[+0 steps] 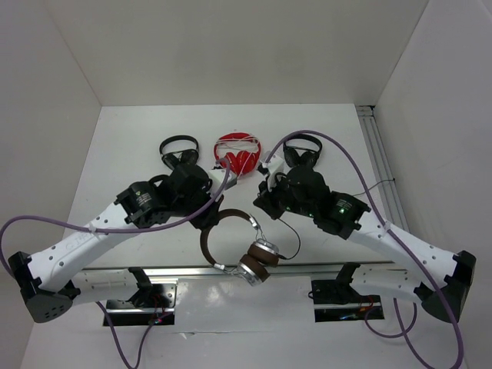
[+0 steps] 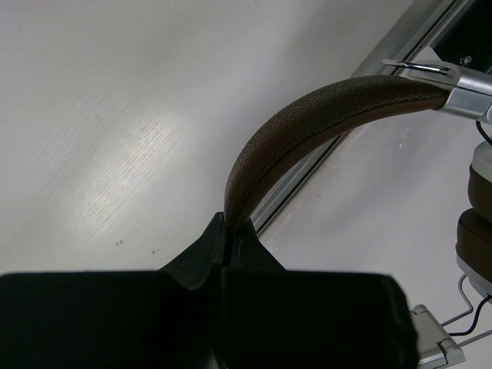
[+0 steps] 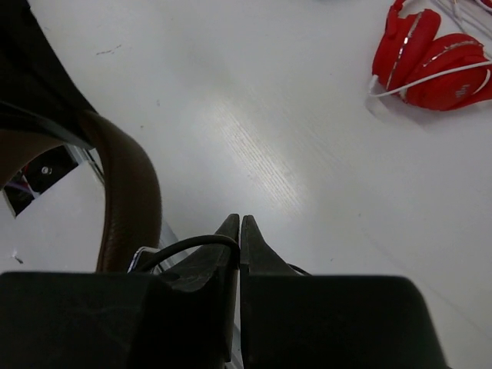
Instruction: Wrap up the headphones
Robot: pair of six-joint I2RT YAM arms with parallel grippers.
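headphones (image 1: 257,261) at near worktop (image 1: 138,146) edge; left tool (image 2: 228,231) pinching brown headband (image 2: 307,123); right tool (image 3: 240,227) pressed together on thin dark cable (image 3: 184,247).

Grained-leather, brushed-metal headphones (image 2: 307,123)

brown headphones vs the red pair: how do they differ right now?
Colour: the brown headphones have a brown band and silver cups; the red pair is red. Cable: thin and dark on the brown headphones, white on the red pair. State: the left gripper clamps the brown headphones' band; the red pair lies untouched. Both have headbands.
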